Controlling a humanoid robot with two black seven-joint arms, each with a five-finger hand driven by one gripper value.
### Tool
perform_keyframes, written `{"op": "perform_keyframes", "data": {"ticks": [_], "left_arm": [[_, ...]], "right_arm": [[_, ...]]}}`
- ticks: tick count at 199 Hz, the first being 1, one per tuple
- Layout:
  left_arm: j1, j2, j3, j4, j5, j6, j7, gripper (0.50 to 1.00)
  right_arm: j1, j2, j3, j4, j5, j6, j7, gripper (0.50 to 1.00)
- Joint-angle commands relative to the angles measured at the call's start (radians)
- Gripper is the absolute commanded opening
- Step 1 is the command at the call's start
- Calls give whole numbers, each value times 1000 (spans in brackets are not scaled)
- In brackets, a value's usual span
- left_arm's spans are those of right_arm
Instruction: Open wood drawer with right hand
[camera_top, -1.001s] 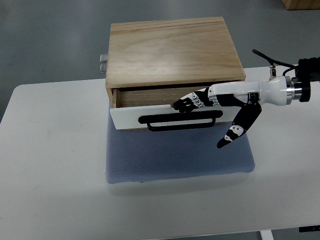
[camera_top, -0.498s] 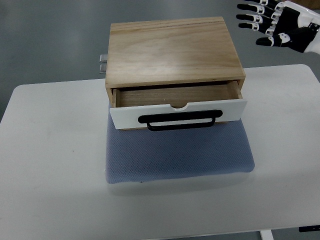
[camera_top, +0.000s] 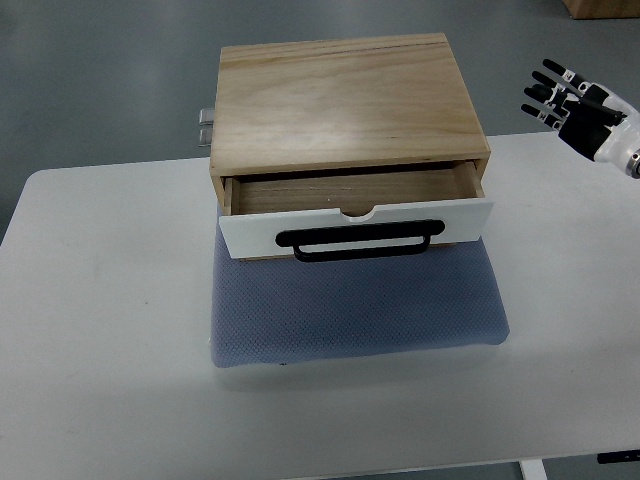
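White table (camera_top: 110, 330) bare along edges; drawer (camera_top: 356, 218) pulled partly out, well left of right hand (camera_top: 578, 108), fingers (camera_top: 545, 94) spread, empty.

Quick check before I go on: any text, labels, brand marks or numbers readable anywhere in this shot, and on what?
None can be read.
Wood drawer box: bare wood grain, no print.
White drawer front and black handle: no label.
Blue-grey mat and white table: plain.
Right hand, open at the right edge: no mark can be made out.
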Motion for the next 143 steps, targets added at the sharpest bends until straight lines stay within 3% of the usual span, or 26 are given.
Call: {"op": "perform_keyframes", "data": {"ticks": [1,143], "left_arm": [[0,0,0,0,0,0,0,1000],[0,0,0,0,0,0,0,1000]], "right_arm": [[-2,11,-2,-5,35,-12,-24,952],[-36,27,-14,3,52,39,-13,954]]}}
